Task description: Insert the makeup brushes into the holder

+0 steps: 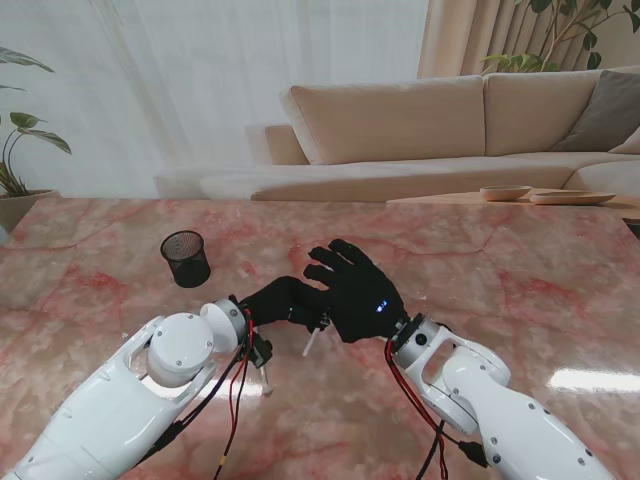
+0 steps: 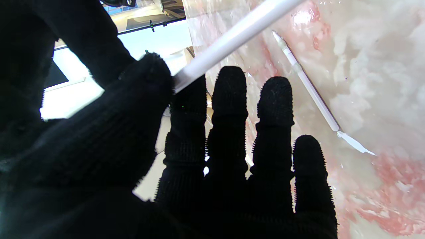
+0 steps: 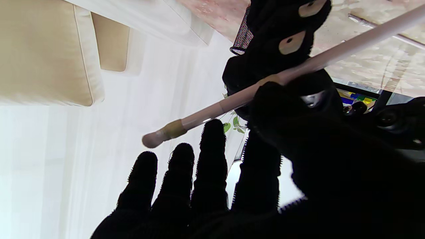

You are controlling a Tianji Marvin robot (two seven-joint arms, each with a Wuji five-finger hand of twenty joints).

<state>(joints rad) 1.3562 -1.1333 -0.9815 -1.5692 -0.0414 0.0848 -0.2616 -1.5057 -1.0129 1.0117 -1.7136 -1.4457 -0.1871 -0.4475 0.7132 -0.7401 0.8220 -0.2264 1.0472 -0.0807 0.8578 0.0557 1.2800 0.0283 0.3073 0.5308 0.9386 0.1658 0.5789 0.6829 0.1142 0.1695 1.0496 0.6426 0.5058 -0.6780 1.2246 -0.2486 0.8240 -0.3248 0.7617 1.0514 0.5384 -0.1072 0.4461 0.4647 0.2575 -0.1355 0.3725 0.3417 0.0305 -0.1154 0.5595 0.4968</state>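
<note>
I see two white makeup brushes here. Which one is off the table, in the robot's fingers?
The brush held up is pinched between the left hand and right hand. The other brush lies flat on the marble table, untouched.

Stand view high over the marble table; both wrist views close along fingers, sharing one brush.

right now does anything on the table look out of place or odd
Nothing is spilled or broken. The holder stands upright but holds no brushes; one brush lies loose on the table, another brush is pinched between both hands.
</note>
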